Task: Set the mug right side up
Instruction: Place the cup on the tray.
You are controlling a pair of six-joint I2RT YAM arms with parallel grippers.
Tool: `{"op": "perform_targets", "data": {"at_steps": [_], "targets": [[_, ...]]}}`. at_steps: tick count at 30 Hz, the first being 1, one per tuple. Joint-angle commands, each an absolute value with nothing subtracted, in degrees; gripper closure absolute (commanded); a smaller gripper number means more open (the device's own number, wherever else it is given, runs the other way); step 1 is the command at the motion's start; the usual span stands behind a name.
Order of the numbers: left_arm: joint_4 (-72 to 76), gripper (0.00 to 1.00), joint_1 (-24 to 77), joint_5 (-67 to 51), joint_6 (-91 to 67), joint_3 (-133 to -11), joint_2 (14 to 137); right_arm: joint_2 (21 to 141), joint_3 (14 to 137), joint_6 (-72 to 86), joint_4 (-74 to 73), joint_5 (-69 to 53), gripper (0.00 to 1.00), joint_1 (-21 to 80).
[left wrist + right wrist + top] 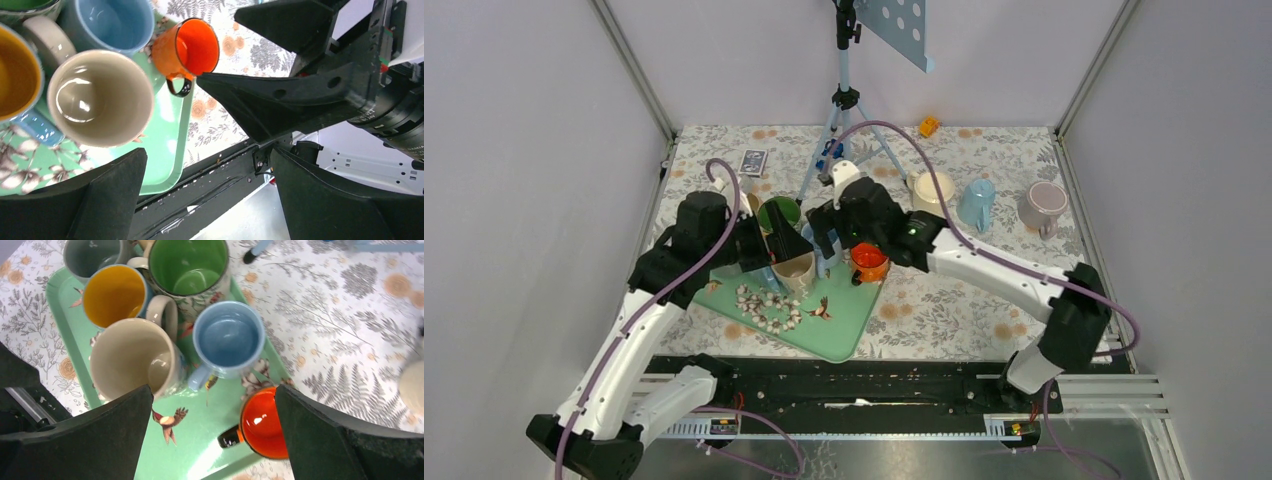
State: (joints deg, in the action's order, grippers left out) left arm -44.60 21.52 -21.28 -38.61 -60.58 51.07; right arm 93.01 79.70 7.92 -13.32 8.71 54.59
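A: Where's the mug?

B: The orange mug (262,422) stands mouth up at the right edge of the green tray (200,450), just beside the blue mug (227,337). I can't tell if its base is fully inside the rim or partly over the bench (350,315).

A: Tools?

B: Left tool (207,152) and right tool (212,390) are both spread wide with nothing between the fingers. Both hang over the tray.

A: Handling?

B: It looks like small enamelware. I'd guess it's light, stiff and glossy, so probably slippery, and more likely to chip than shatter. Best hold is to pinch the wall over the rim, one finger inside, away from the black handle (229,440). That loop looks too small for a sure pinch.

A: Anything left?

B: Every mug on the tray shows its inside, but those on the bench at the right still need flipping. The main risk is nudging it while backing off, since its neighbours sit close.
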Motion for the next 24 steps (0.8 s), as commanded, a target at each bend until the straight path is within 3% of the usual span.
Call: {"op": "perform_targets", "data": {"at_steps": [1, 13, 24], "targets": [[-37.0, 0.01, 24.0, -20.9, -38.6, -63.5, 52.6, 86.2, 75.5, 11.6, -15.9, 13.5, 0.0, 52.8], [-27.2, 0.01, 39.3, -10.4, -38.8, -65.8, 60.7, 76.8, 64.8, 17.8, -19.9, 18.1, 0.0, 44.8], [-22.0, 0.01, 42.1, -11.1, -36.4, -65.0, 65.1, 72.4, 56.0, 19.4, -19.4, 19.1, 0.0, 31.1]]}}
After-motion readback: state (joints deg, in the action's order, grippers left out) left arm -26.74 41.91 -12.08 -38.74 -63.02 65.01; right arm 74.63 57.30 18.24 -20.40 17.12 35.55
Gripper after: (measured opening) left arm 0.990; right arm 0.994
